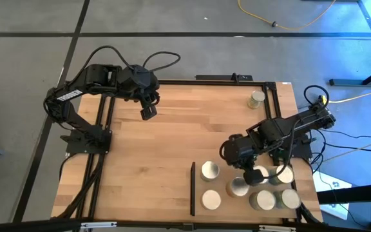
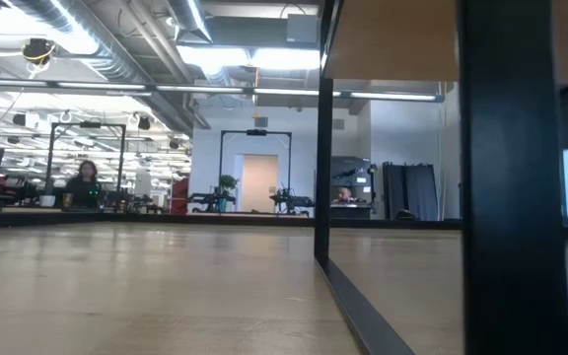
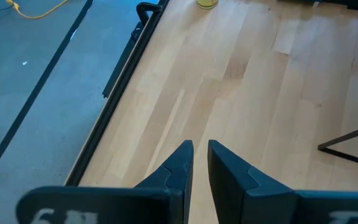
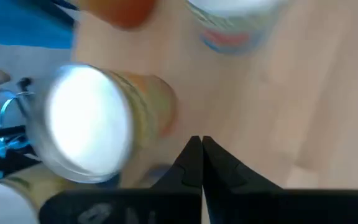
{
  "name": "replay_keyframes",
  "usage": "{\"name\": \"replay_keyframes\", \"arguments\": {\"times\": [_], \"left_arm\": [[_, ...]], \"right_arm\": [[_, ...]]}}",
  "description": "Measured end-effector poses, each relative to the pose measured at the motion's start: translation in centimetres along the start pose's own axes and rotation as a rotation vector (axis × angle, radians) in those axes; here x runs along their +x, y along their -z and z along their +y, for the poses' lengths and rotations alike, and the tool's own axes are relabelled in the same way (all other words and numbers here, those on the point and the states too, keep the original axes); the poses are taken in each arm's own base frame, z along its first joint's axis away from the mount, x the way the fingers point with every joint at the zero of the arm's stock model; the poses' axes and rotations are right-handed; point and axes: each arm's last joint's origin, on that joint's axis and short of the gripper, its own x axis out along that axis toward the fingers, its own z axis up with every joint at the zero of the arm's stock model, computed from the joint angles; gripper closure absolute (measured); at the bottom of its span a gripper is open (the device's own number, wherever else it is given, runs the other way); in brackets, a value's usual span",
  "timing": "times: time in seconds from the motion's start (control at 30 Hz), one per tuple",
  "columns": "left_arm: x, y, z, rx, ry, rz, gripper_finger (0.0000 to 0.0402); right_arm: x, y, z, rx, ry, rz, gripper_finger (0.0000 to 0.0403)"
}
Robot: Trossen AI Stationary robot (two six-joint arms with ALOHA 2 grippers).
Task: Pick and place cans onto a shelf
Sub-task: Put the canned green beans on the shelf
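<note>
Seen from above, your left claw (image 1: 148, 112) hangs over the far left part of the table (image 1: 147, 161), well apart from every can; its fingers (image 3: 178, 163) stand a narrow gap apart and grasp nothing. Right of the table's middle, at the near edge, a thin black bar (image 1: 192, 188) marks the left side of the shelf (image 1: 221, 183). Seven cans (image 1: 210, 170) with pale round tops cluster there, and your right claw (image 1: 255, 175) sits low among them, fingers (image 4: 194, 163) clenched together on nothing. Its wrist camera shows a white-topped can (image 4: 91, 123) with an orange-tinted label just beside the fingers and another with a green, red and blue label (image 4: 232, 31); no wording on either can be read. One lone can (image 1: 256, 98) stands at the far right corner of the table.
</note>
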Motion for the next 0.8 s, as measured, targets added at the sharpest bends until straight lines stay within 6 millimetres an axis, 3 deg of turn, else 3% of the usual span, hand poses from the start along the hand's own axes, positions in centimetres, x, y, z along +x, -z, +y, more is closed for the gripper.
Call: {"name": "replay_keyframes", "arguments": {"times": [0.23,0.57,0.8], "left_arm": [[0.0,0.0,0.0,0.0,0.0,0.0,0.0359],[0.0,0.0,0.0,0.0,0.0,0.0,0.0359],[0.0,0.0,0.0,0.0,0.0,0.0,0.0359]], "right_arm": [[0.3,0.0,0.1,0.055,-0.047,0.035,0.0403],[2.4,0.1,0.0,0.053,-0.177,0.078,0.0403],[2.4,-0.1,0.2,0.044,-0.222,0.064,0.0403]]}}
